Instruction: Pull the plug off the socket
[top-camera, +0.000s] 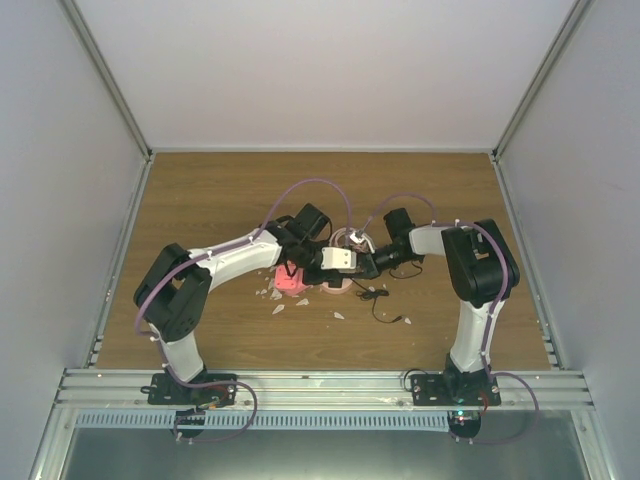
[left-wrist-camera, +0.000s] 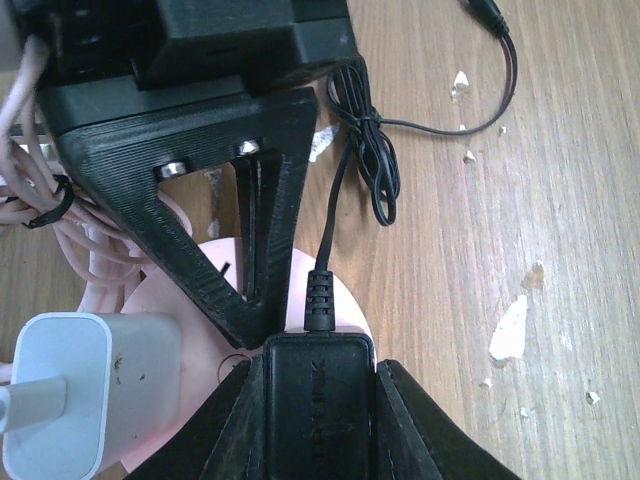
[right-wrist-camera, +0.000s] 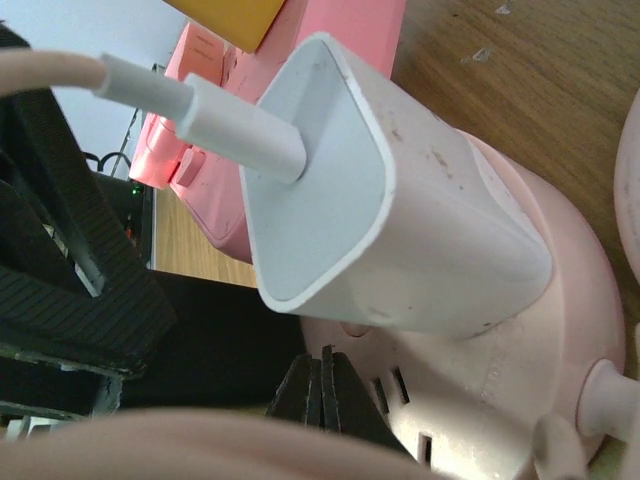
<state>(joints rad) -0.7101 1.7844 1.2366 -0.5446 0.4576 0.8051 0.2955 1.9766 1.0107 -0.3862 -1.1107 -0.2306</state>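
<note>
The socket (left-wrist-camera: 205, 345) is a pale pink rounded body with slots (right-wrist-camera: 520, 380), lying mid-table (top-camera: 333, 288). A black plug (left-wrist-camera: 320, 420) stands in it, its thin black cord (left-wrist-camera: 375, 150) trailing over the wood. My left gripper (left-wrist-camera: 315, 365) is shut on the plug, one finger against each side. My right gripper (right-wrist-camera: 335, 375) is shut, its tips resting on the socket's top just below a white charger (right-wrist-camera: 400, 230) that is plugged in beside the black plug. In the left wrist view the right gripper's fingers (left-wrist-camera: 255, 250) touch the socket.
A pale pink cable runs from the white charger (left-wrist-camera: 60, 390) and coils behind the socket (top-camera: 350, 238). A bright pink block (top-camera: 290, 282) and a yellow cube (right-wrist-camera: 235, 15) sit close by. White flakes (left-wrist-camera: 510, 330) dot the wooden table (top-camera: 220, 200).
</note>
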